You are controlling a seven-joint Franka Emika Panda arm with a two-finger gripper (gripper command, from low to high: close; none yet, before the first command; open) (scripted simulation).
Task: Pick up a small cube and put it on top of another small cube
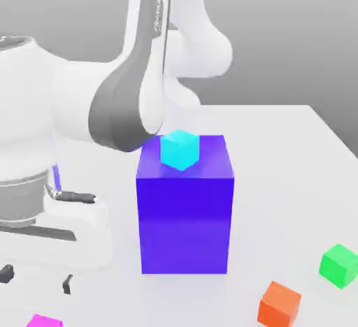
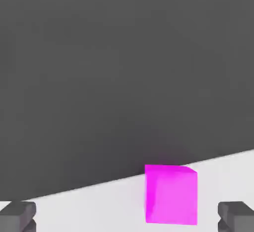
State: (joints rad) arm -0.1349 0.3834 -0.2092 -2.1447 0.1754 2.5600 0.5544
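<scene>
A: Where is the small magenta cube (image 2: pixel 170 194)?
B: On the white table (image 1: pixel 294 144), below the fingertips (image 2: pixel 18 215).
A: And the gripper (image 2: pixel 127 217)?
B: Spread wide, holding nothing, the cube untouched.

White table (image 1: pixel 294 151) with big blue block (image 1: pixel 185 221), green cube (image 1: pixel 340 265), orange cube (image 1: pixel 279 304), magenta cube (image 1: pixel 45 321).
</scene>
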